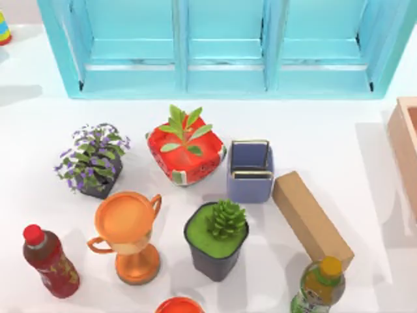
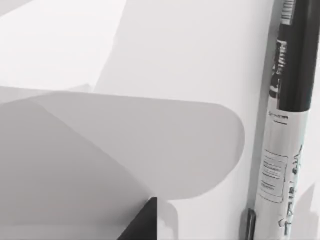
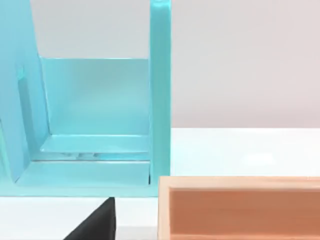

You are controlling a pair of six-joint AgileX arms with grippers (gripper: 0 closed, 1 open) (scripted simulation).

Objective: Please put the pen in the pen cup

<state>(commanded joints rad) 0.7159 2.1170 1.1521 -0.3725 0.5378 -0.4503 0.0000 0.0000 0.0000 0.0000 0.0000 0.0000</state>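
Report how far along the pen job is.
Done: nothing yet; the pen cup holds no pen. In hand: the left wrist view looks down at the pen lying flat on the white table, ungrasped. Left: grasp, carry, drop it in.

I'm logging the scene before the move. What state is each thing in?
Slate-blue square pen cup: upright, no pen inside.
Black-and-white pen: lying on the white table.
Orange two-handled trophy cup: upright.
Red-capped dark bottle: capped.
Yellow-capped green bottle: capped.
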